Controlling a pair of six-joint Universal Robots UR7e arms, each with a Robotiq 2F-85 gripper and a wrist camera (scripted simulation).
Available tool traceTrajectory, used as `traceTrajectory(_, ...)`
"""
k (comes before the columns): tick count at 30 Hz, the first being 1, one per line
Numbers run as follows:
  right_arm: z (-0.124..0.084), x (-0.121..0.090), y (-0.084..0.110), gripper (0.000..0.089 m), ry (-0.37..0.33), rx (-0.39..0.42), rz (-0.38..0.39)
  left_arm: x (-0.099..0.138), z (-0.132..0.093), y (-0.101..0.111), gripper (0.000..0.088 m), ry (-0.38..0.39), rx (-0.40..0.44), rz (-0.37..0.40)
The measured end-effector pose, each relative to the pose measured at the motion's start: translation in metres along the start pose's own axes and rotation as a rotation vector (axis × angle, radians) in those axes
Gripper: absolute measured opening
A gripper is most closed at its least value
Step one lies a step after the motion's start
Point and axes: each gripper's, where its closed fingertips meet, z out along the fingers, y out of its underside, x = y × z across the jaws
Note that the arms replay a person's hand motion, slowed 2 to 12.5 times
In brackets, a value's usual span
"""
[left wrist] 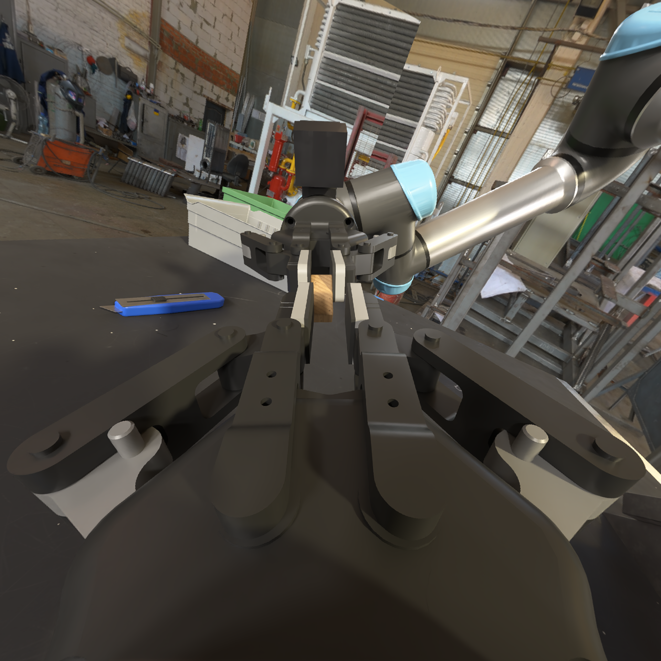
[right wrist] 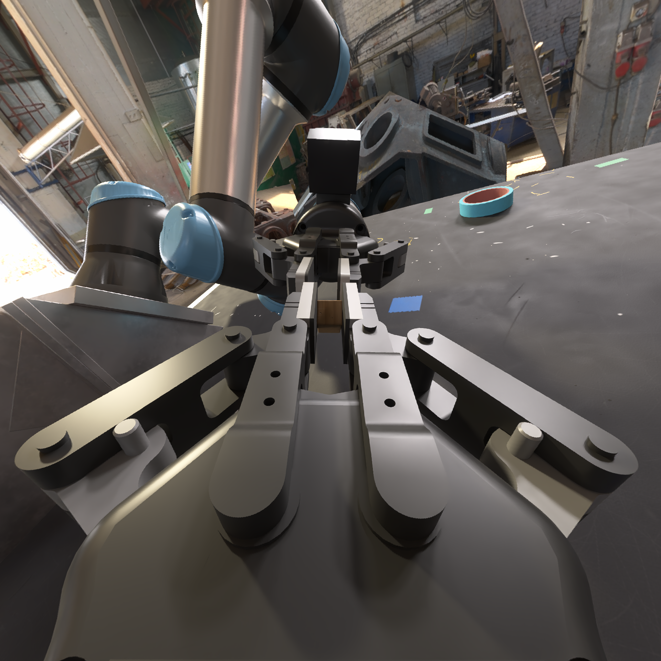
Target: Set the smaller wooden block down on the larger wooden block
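Note:
One light wooden block [left wrist: 323, 300] is held above the dark table [left wrist: 89, 375], between two grippers that face each other tip to tip. My right gripper [right wrist: 329, 286] is shut on the block [right wrist: 329, 314], which fills the space between its pads. My left gripper [left wrist: 328, 286] is nearly closed around the same block. Its left pad lies against the wood, and a narrow gap shows at its right pad [left wrist: 357, 304]. The right gripper [left wrist: 322, 282] shows head-on in the left wrist view, and the left gripper [right wrist: 324, 279] in the right wrist view. No second block is visible.
A blue utility knife [left wrist: 168, 304] lies on the table to the left. White bins [left wrist: 221, 229] and a green bin [left wrist: 254, 200] stand behind it. A teal tape roll [right wrist: 486, 201] lies far right. The left arm's base [right wrist: 125, 243] stands close by.

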Motion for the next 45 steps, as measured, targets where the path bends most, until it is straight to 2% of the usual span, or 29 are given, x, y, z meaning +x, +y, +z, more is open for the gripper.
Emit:
traceTrajectory(6, 0.000, -0.001, 0.000, 0.0119, -0.001, -0.002, -0.010, -0.002, 0.000, 0.003, 0.0118, -0.013, -0.004, 0.001)
traceTrajectory(11, 0.000, 0.001, 0.000, 0.0119, 0.020, -0.006, -0.018, -0.002, -0.001, 0.001, 0.0131, -0.013, -0.007, -0.028)
traceTrajectory(17, -0.002, 0.004, -0.005, 0.0119, 0.054, 0.013, -0.033, -0.005, -0.005, 0.015, 0.0367, -0.073, -0.106, -0.081)
traceTrajectory(19, -0.003, 0.005, -0.007, 0.0119, 0.064, 0.017, -0.040, -0.003, -0.007, 0.024, 0.0395, -0.089, -0.154, -0.089)
traceTrajectory(24, -0.003, 0.007, -0.009, 0.0119, 0.098, 0.006, -0.057, 0.006, -0.021, 0.036, 0.0401, -0.124, -0.232, -0.090)
traceTrajectory(28, -0.001, 0.006, -0.008, 0.0119, 0.115, -0.028, -0.069, 0.020, -0.036, 0.047, 0.0391, -0.129, -0.298, -0.086)
traceTrajectory(35, 0.007, 0.007, -0.004, 0.0118, 0.154, -0.128, -0.070, 0.037, -0.075, 0.046, 0.0365, -0.184, -0.364, -0.038)
traceTrajectory(41, 0.020, 0.019, 0.014, 0.0119, 0.212, -0.263, -0.081, 0.029, -0.114, 0.037, 0.0366, -0.304, -0.397, 0.002)
traceTrajectory(45, 0.034, 0.024, 0.024, 0.0119, 0.215, -0.323, -0.076, 0.009, -0.145, 0.038, 0.0374, -0.423, -0.452, 0.031)
